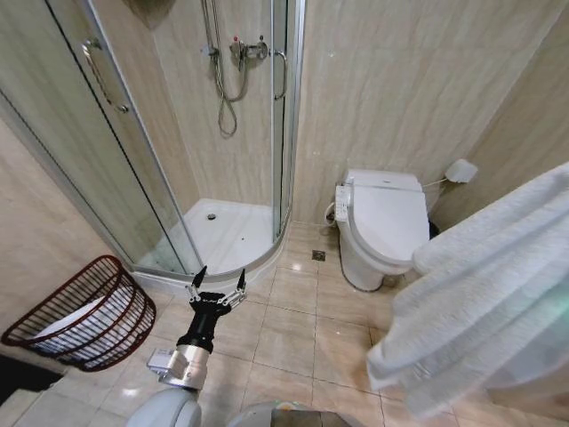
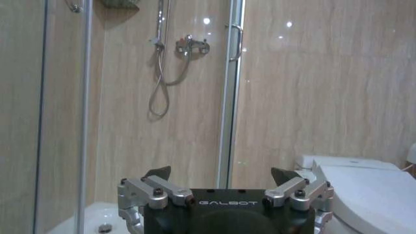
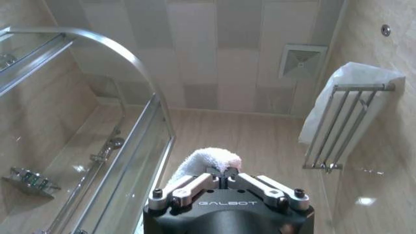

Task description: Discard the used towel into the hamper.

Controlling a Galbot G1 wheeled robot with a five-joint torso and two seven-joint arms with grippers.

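"GALBOT" lettering on right pincer [image 3: 224,171] gripping towel [image 3: 208,161]

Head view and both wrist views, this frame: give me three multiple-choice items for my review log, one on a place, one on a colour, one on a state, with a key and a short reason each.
1. Where does the dark reddish-brown open-weave wire hamper stand?
A. on the floor at the robot's left, beside the glass shower enclosure
B. behind the white toilet
C. inside the shower

2. What colour is the fluffy terry towel?
A. blue
B. white
C. dark brown

3. How is the right end effector?
A. wide open and empty
B. shut on the towel
C. resting inside the hamper

Key: 1 A, the head view shows it low at the left by the shower's curved base. 2 B, it hangs white at the right of the head view. 3 B, the right wrist view shows the fingers closed with towel cloth bunched between them. The left end effector is held open over the floor tiles.
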